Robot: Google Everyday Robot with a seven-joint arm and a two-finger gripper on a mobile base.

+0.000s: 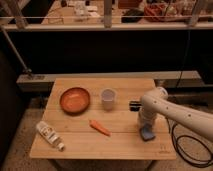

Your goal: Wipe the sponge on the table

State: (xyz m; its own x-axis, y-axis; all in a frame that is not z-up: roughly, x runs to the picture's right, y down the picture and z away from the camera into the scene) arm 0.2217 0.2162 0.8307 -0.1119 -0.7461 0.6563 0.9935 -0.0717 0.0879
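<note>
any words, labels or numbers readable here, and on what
No text can be read.
Bottle, lying at the front left of the table: it has a pale label with dark marks, too blurred to read.
Sponge, cup, bowl, orange piece: no writing shows.
Gripper, down at the sponge on the table's right side: no marking shows on it or on the white arm.

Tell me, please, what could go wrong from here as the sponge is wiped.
The hand sits over the sponge near the front right edge of the table; an outward stroke may push the sponge off. The black bar lies just behind the arm, so a backward sweep could knock it.
</note>
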